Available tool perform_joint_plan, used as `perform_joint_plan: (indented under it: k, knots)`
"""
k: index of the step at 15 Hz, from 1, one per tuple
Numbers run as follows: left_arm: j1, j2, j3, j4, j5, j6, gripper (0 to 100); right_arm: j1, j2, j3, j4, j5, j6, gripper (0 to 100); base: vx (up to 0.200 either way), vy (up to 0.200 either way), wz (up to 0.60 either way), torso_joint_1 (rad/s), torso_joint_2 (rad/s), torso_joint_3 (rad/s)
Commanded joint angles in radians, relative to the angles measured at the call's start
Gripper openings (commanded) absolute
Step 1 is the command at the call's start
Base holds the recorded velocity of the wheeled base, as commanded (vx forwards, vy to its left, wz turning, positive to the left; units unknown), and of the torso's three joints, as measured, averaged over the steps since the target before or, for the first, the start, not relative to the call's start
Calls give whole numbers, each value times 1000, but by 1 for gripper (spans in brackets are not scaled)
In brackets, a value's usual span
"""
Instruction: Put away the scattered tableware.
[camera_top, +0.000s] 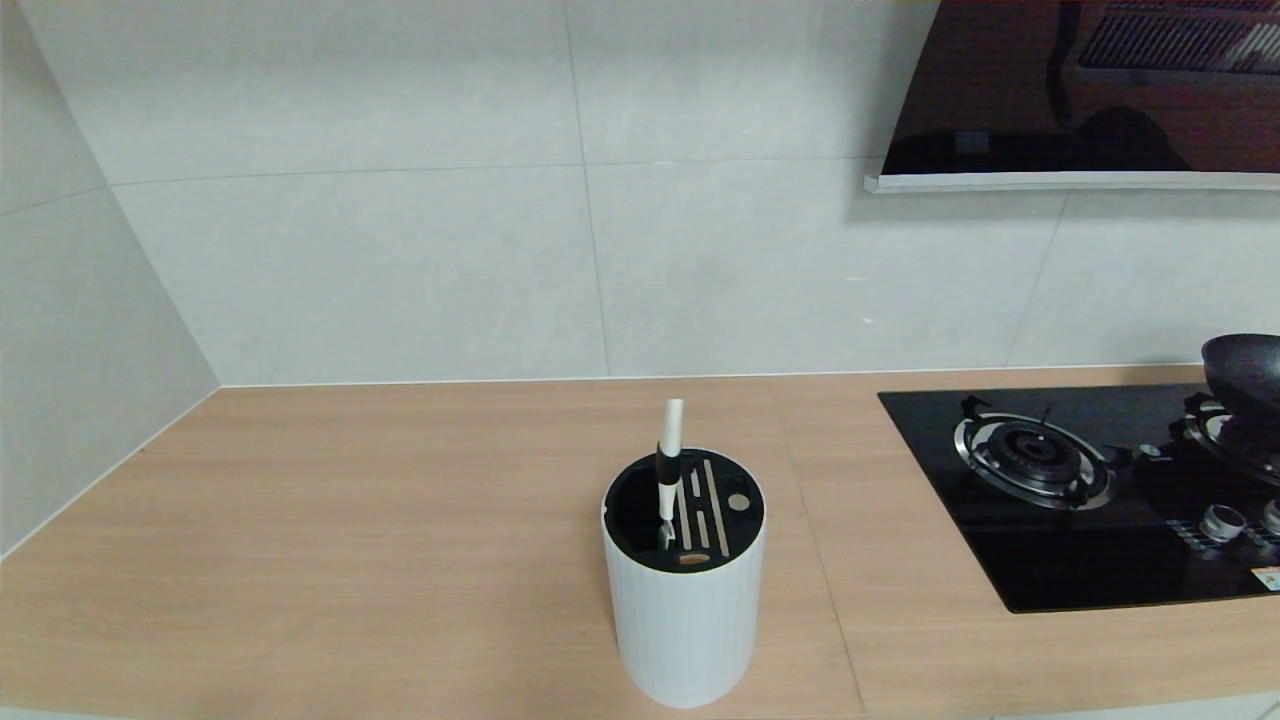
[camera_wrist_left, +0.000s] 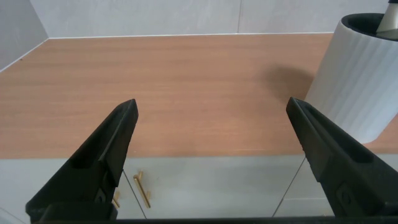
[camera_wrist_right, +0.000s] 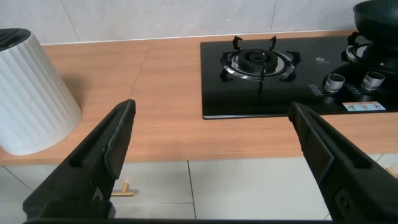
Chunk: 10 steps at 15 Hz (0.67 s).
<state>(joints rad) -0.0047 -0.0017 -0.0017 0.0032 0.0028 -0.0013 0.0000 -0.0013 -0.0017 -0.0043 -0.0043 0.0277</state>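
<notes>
- Left gripper (camera_wrist_left: 211, 104) jaws spread wide, holding nothing, over the front edge of the countertop (camera_wrist_left: 186, 81)
- Right gripper (camera_wrist_right: 211, 106) likewise wide and bare, at the same edge
- White ribbed holder (camera_top: 685, 620) just beyond, between the 2 grippers
- 1 cream-handled utensil (camera_top: 671, 430) upright in its open compartment, beside the slots
- Gas hob (camera_wrist_right: 280, 74) beyond the right gripper; dark pan (camera_top: 1245, 370) on its farther burner

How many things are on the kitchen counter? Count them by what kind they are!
White holder: 1
Utensil standing in the holder: 1
Black hob: 1
Dark pan on the hob: 1
Total: 4
</notes>
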Motion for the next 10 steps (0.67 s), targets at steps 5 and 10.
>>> perform_joint_plan:
  k: [5,10]
  knots:
    - [0,2,0,0,0,0,100,0,1,0,0,0,0,100,0,0,0,0,0,0]
    - [0,2,0,0,0,0,100,0,1,0,0,1,-2,100,0,0,0,0,0,0]
